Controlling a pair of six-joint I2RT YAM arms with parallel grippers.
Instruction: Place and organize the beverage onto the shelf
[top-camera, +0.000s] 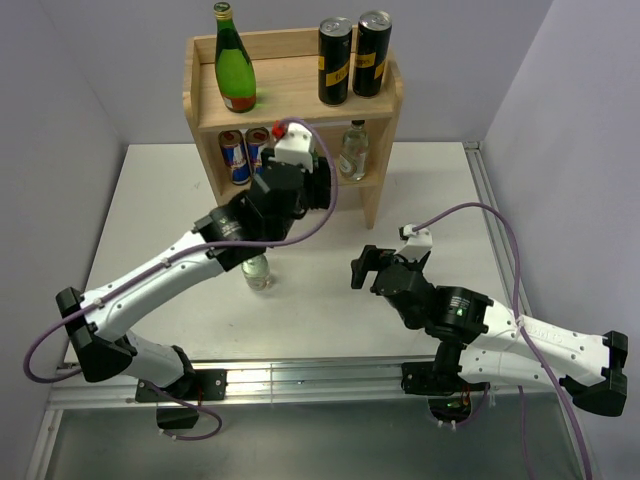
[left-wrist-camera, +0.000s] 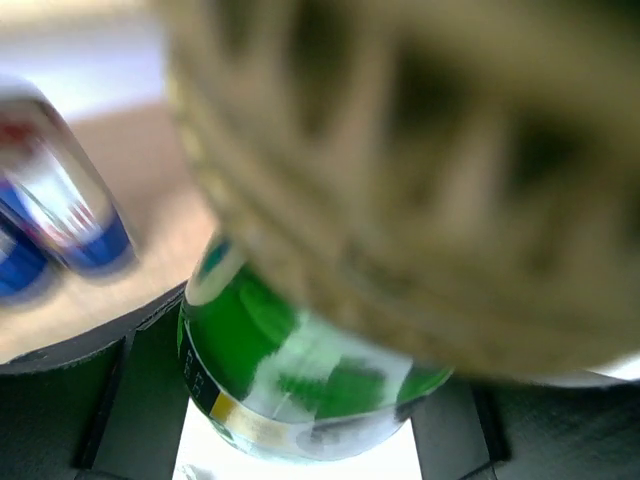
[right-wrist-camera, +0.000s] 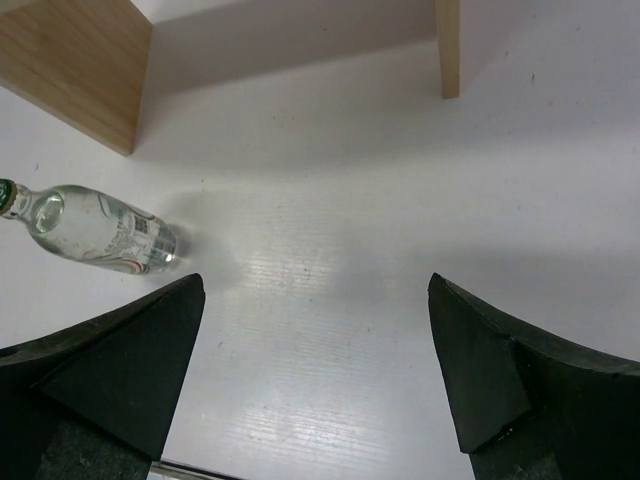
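The light wood shelf (top-camera: 378, 195) stands at the back of the table. Its top board holds a tall green bottle (top-camera: 235, 62) and two black cans (top-camera: 335, 60). Its lower tier holds two red-and-blue cans (top-camera: 236, 156) and a clear bottle (top-camera: 352, 150). My left gripper (top-camera: 312, 178) reaches into the lower tier, shut on a green bottle (left-wrist-camera: 290, 370) that sits between its dark fingers (left-wrist-camera: 95, 410). The red-and-blue cans (left-wrist-camera: 70, 215) are to its left, and the held bottle's blurred gold cap fills the top of that view. My right gripper (top-camera: 362, 266) is open and empty over the table (right-wrist-camera: 330, 300).
A small clear bottle with a green cap (top-camera: 257, 271) is on the table under my left arm, and it also shows in the right wrist view (right-wrist-camera: 95, 232). The shelf's side panels (right-wrist-camera: 75, 60) stand beyond it. A metal rail runs along the table's right edge (top-camera: 492, 215).
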